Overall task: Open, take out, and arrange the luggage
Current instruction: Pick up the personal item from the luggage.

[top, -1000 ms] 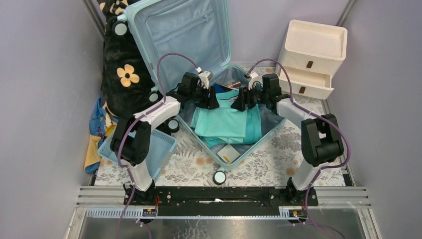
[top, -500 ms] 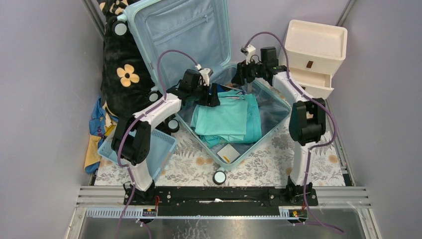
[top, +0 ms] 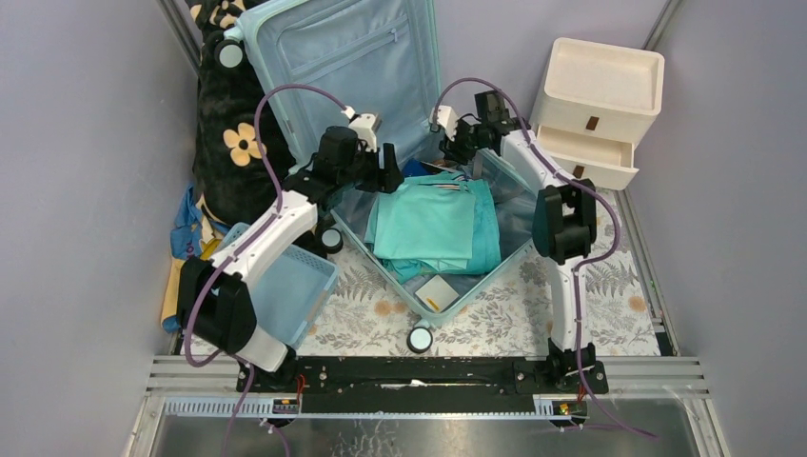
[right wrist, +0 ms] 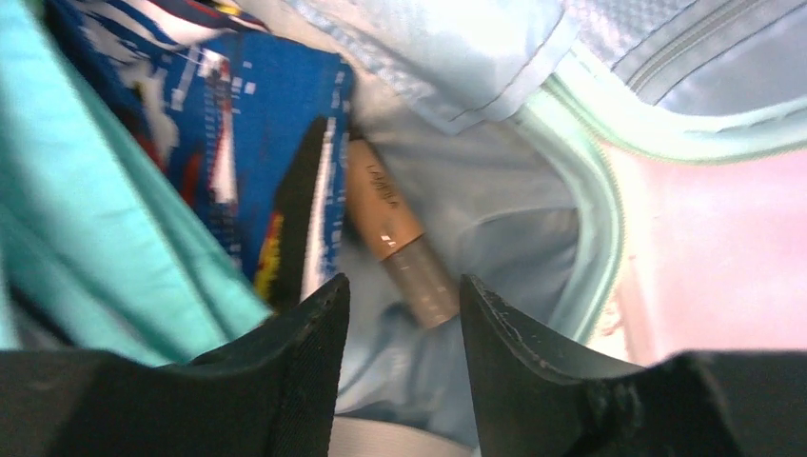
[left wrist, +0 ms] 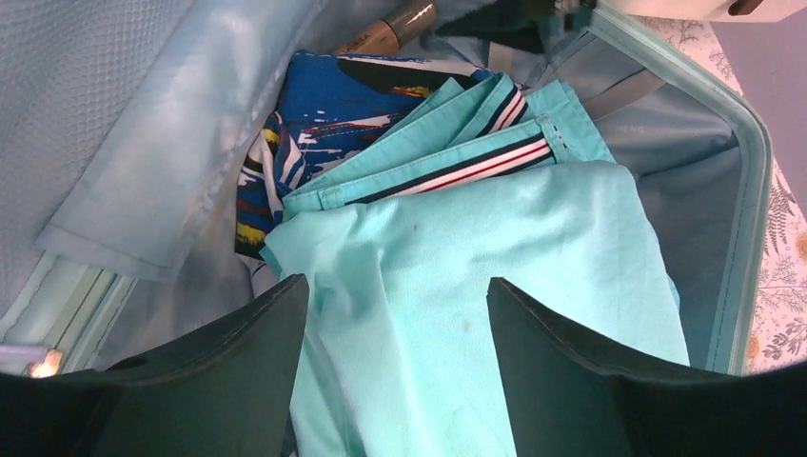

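The luggage [top: 324,67] lay open at the middle of the flowered mat [top: 514,305], its lid standing upright against the far wall and its lower shell flat, one corner pointing toward the arm bases. Inside the lower shell a folded turquoise garment [top: 428,224] lay on top of the pile, and a small white-and-yellow flat item [top: 438,290] sat in the corner of the luggage nearest the bases. The left gripper [top: 390,176] hung over the far left part of the lower shell, just in front of the lid, with its jaws spread apart and nothing between them. In its wrist view the left gripper [left wrist: 395,295] was above the turquoise garment [left wrist: 495,248], with a striped waistband [left wrist: 476,167] and a blue patterned cloth [left wrist: 333,105] lying beyond, toward the lid. The right gripper [top: 464,160] reached into the far right corner of the luggage, also parted and empty. Past its fingers, the right wrist view showed a tan tube [right wrist: 395,238] lying on the lining just beside the blue patterned cloth [right wrist: 238,124], near the shell's rim. A cream drawer unit [top: 600,105] stood to the right of the luggage, a blue basket [top: 295,276] to its left.
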Tool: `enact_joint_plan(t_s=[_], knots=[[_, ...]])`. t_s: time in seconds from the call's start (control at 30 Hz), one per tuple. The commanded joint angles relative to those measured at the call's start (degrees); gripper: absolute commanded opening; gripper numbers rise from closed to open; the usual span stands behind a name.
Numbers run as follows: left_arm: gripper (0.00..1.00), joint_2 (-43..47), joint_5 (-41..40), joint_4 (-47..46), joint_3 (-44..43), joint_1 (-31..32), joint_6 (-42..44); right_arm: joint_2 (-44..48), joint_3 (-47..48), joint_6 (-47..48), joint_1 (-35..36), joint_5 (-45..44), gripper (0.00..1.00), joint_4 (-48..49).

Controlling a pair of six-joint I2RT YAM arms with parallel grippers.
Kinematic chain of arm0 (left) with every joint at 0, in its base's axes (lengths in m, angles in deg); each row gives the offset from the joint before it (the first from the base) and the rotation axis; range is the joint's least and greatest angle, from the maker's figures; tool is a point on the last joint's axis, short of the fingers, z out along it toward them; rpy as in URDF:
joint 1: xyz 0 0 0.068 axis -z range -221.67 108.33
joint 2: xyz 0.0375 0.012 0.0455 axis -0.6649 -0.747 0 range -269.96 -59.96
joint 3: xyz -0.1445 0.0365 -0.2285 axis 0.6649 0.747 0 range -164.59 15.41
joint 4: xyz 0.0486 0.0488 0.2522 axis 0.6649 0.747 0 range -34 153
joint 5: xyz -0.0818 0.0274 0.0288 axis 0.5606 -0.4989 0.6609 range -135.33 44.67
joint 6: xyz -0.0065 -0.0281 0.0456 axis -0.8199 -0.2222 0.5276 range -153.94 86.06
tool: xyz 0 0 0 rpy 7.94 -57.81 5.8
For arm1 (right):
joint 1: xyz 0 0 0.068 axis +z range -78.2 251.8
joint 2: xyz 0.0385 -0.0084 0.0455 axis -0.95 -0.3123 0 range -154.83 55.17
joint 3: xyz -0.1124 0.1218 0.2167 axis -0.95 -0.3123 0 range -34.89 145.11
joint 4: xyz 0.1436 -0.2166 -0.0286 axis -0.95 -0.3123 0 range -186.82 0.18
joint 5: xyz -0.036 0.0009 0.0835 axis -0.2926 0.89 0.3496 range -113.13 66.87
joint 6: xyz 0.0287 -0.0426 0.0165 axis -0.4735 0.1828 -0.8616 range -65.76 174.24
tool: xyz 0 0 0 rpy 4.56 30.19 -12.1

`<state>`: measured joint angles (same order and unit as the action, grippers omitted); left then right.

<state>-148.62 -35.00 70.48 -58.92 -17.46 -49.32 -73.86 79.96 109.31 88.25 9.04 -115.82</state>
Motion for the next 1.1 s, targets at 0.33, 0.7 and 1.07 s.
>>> enact_joint_plan(t_s=[0.33, 0.7, 1.07], knots=[[0.77, 9.5, -4.4, -1.5, 7.7, -0.8, 0.4, -9.6, 9.4, 24.0, 1.7, -5.2, 0.51, -9.3], [0.77, 10.2, -4.8, 0.7, 6.5, -1.0, 1.6, -19.0, 15.0, 22.7, 3.4, -13.7, 0.57, -5.0], [0.77, 11.4, -5.2, 1.3, 6.6, -1.0, 0.8, -16.3, 8.8, 26.7, 3.5, -14.2, 0.17, -1.3]])
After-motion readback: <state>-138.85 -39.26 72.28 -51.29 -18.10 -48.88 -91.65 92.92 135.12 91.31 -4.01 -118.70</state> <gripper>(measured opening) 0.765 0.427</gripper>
